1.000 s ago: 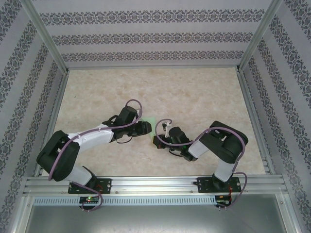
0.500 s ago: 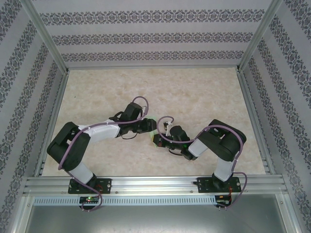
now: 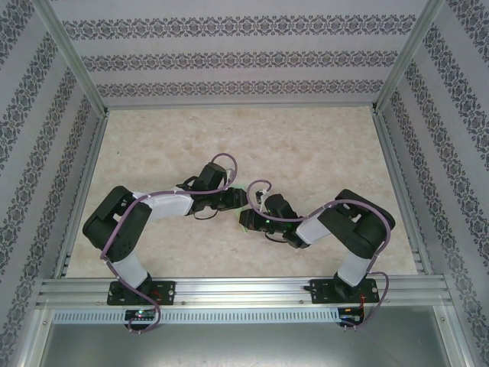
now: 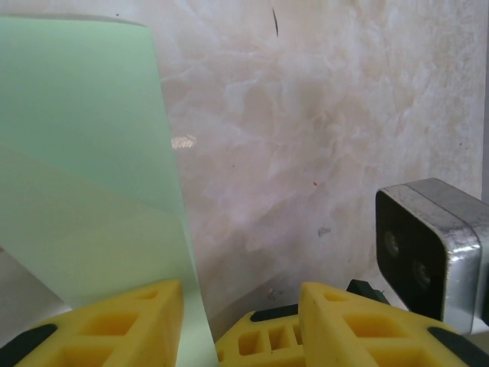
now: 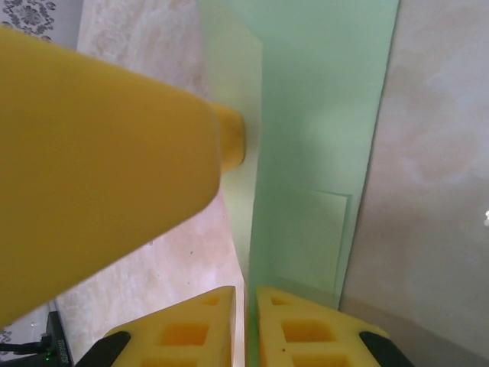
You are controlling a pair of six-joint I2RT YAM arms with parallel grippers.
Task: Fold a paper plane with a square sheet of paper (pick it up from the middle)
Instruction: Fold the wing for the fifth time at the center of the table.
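The square sheet of paper [image 3: 240,190] is pale green and folded, and it stands up between the two grippers at mid-table. My right gripper [image 3: 247,217] is slightly open around its lower edge; in the right wrist view the paper [image 5: 321,138] rises from between the slightly parted yellow fingers of that gripper [image 5: 246,315]. My left gripper [image 3: 236,200] is open right beside it. In the left wrist view the paper [image 4: 84,168] lies against the left finger [image 4: 114,321], with a wide gap to the other finger. A left-gripper finger [image 5: 99,168] looms next to the paper's folded flap.
The marble-patterned table [image 3: 306,153] is ringed by aluminium rails and patterned walls [image 3: 244,57]. The right wrist camera housing [image 4: 428,245] sits close to my left gripper. Both arms crowd the middle of the near half.
The left arm has drawn its elbow in and pushed its gripper rightward against the paper. The right gripper has held its place, and less paper shows from above.
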